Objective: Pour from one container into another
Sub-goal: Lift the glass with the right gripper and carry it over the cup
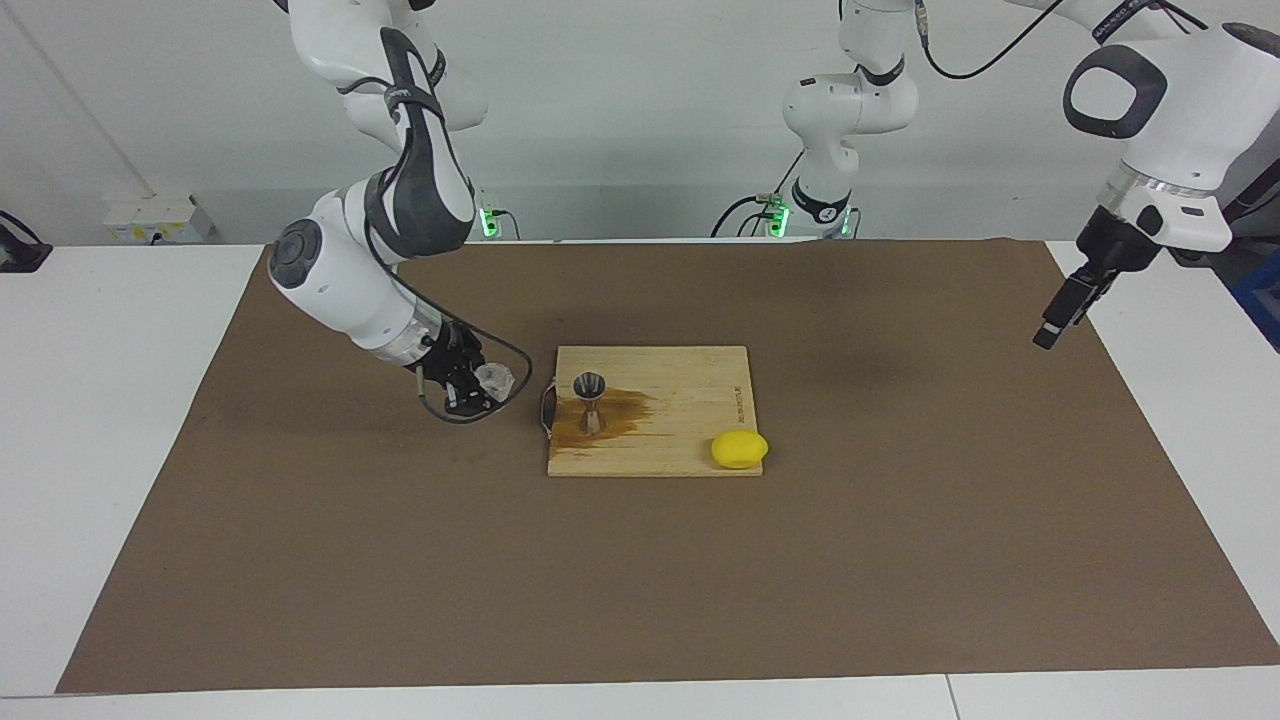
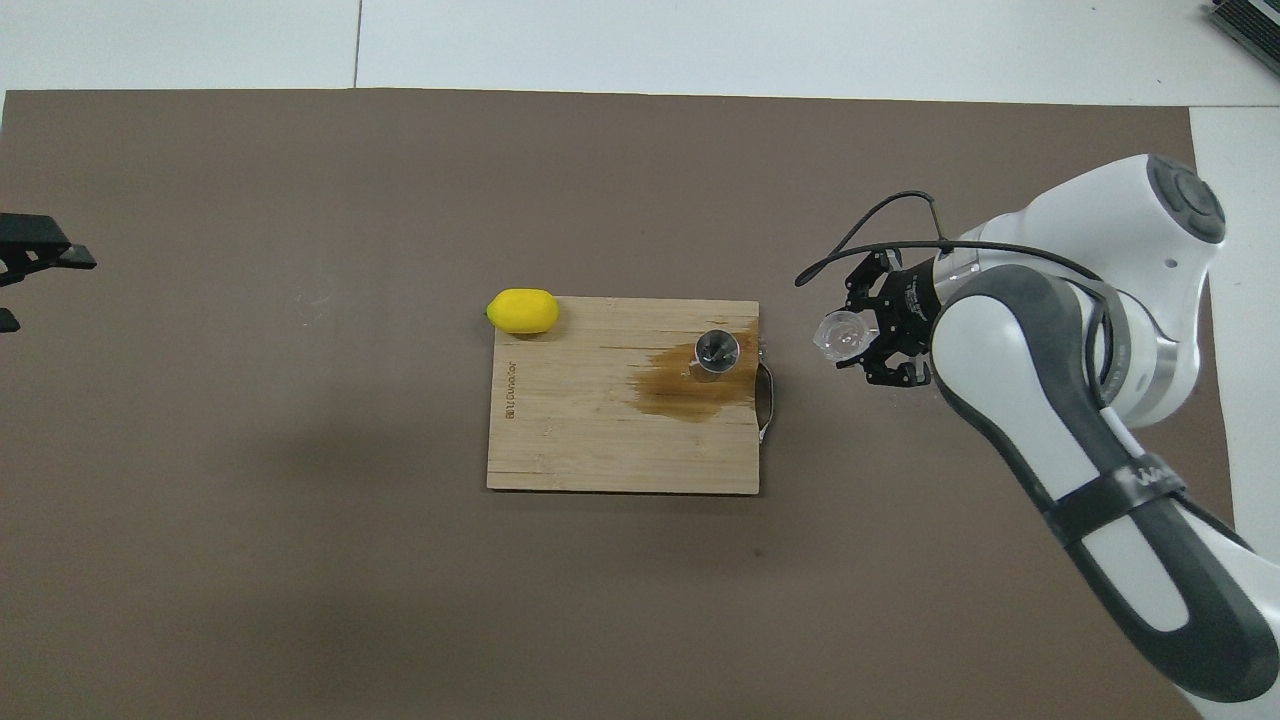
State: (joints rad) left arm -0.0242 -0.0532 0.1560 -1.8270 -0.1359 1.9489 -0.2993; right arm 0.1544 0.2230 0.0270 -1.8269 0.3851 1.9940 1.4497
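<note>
The steel hourglass jigger stands upright on the wooden cutting board, near its handle end, in a brown wet stain. It also shows in the overhead view on the board. My right gripper is shut on the small clear cup and holds it tilted, low over the brown mat just beside the board's handle. In the overhead view the right gripper has the cup apart from the jigger. My left gripper moves, raised over the mat's edge at the left arm's end, also in the overhead view.
A yellow lemon lies at the board's corner toward the left arm's end, farther from the robots than the jigger; it also shows in the overhead view. A metal handle sticks out of the board's end by the cup. The brown mat covers the table.
</note>
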